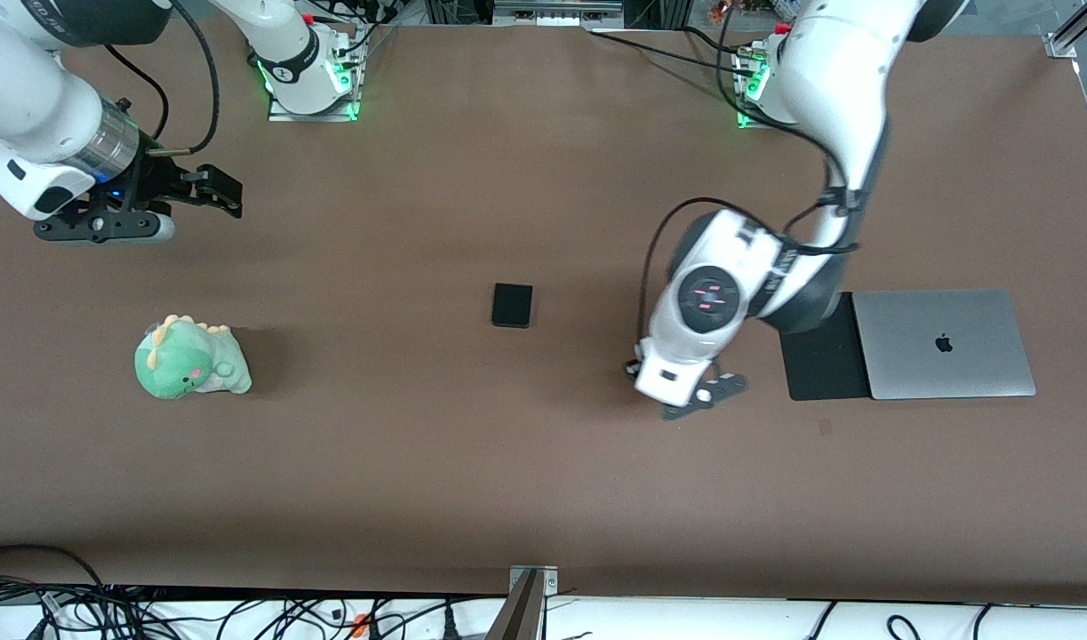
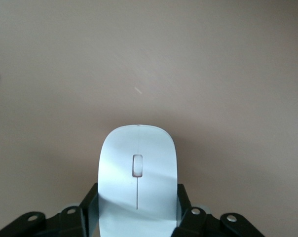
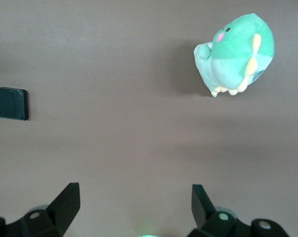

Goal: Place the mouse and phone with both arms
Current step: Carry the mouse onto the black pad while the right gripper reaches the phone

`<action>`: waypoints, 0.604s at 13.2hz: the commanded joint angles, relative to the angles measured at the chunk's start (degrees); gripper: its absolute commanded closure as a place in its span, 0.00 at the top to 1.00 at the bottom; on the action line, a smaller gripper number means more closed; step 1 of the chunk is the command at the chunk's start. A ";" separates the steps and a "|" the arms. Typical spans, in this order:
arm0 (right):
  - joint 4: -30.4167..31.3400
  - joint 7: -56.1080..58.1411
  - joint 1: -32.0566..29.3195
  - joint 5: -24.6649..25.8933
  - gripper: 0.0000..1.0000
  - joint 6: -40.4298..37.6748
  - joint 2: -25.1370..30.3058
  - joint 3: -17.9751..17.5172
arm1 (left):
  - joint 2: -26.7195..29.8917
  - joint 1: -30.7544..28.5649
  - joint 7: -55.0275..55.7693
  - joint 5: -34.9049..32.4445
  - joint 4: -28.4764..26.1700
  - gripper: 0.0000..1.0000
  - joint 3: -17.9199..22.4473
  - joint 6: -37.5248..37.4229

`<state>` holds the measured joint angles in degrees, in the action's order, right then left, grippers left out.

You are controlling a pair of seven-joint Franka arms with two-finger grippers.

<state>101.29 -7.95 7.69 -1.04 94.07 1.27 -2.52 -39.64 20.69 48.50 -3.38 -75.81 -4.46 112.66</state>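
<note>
Left gripper clenches the mouse above the brown table; right gripper gapes.

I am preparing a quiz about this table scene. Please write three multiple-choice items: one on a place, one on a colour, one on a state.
1. Where does the phone lie?
A. on the laptop
B. on the bare table, between the plush dinosaur and the left arm's end effector
C. in the right end effector

2. What colour is the plush dinosaur?
A. green
B. red
C. black

3. What is the state of the left end effector?
A. open over the phone
B. shut on the plush dinosaur
C. shut on the mouse

Answers:
1 B, the front view shows it alone at the table's middle.
2 A, its body is green.
3 C, the left wrist view shows both fingers against the mouse's sides.
</note>
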 commanded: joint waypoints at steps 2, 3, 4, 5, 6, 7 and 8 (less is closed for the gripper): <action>-0.39 -5.13 3.12 -0.98 1.00 2.17 -2.14 0.15 | 10.17 -8.01 -9.80 -1.45 -12.14 0.55 -1.34 0.45; -0.39 -7.40 4.69 -0.98 1.00 3.39 -3.20 0.15 | 12.11 -9.95 -13.40 -1.45 -14.60 0.55 -1.34 0.45; -0.39 -9.34 5.84 -0.98 1.00 4.80 -4.34 0.15 | 13.87 -11.88 -16.92 -1.45 -17.15 0.55 -1.34 0.72; -0.39 -11.01 6.89 -0.98 1.00 6.38 -5.48 0.15 | 15.45 -13.73 -20.61 -1.45 -19.70 0.55 -1.43 1.15; -0.39 -12.60 8.21 -0.98 1.00 8.22 -6.88 0.15 | 16.77 -15.40 -23.86 -1.45 -21.90 0.55 -1.43 2.20; -0.39 -14.79 9.26 -0.98 1.00 10.41 -8.29 0.15 | 18.26 -17.16 -27.03 -1.45 -24.97 0.56 -1.43 3.60; -0.39 -16.72 10.41 -0.98 1.00 12.70 -9.87 0.15 | 19.76 -18.48 -29.76 -1.45 -28.57 0.56 -1.43 5.97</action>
<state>101.42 -21.16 16.16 -1.30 103.74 -6.06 -2.69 -25.39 5.11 23.76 -3.40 -95.08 -4.68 114.29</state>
